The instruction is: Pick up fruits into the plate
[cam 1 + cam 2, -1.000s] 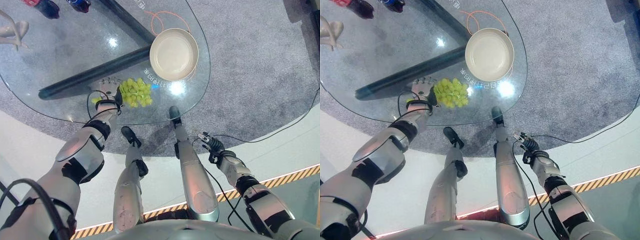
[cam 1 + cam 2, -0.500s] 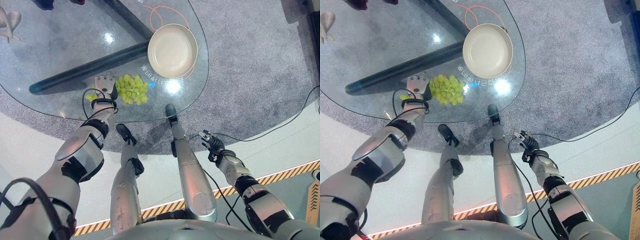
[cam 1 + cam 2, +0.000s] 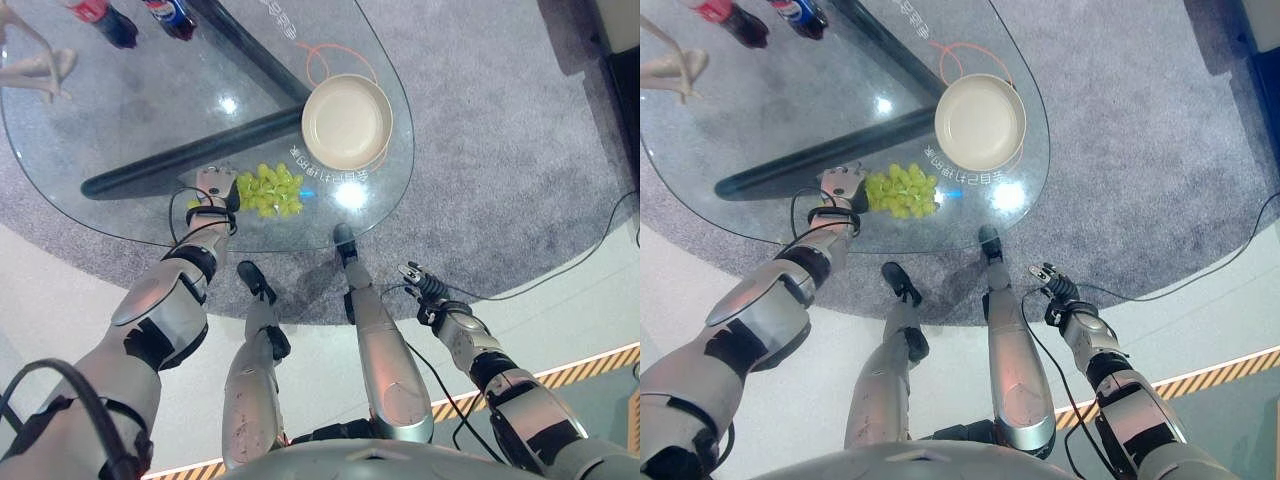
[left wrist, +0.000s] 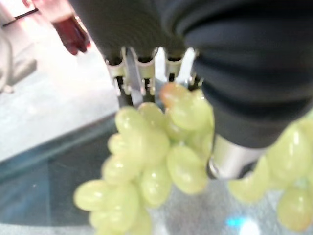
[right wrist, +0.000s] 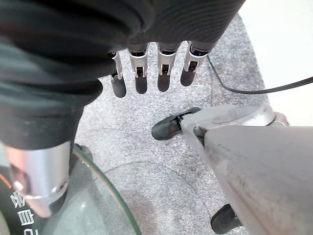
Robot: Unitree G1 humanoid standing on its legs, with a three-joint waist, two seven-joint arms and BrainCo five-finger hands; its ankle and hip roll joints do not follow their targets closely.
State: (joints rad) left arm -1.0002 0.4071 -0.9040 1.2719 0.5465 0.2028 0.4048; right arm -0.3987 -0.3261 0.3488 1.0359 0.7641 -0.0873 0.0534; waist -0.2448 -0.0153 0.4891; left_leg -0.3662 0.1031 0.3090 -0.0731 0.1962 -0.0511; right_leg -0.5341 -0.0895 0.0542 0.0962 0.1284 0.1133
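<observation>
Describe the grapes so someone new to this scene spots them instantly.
On the glass table, look near the front edge, between the cream plate and the robot's left hand. The grapes are the bunch of small yellow-green balls touching that hand, the only green thing on the glass.

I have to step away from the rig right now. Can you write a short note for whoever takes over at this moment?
Left hand: at the bunch of green grapes on the glass table, fingers in among the grapes; whether it has a grip cannot be told.
Right hand: open, idle, low beside the table, holding nothing.
Plate: empty, on the table beyond the grapes, to their right.
Done: the hand has reached the grapes.
Left: lift the grapes and set them in the plate.
</observation>
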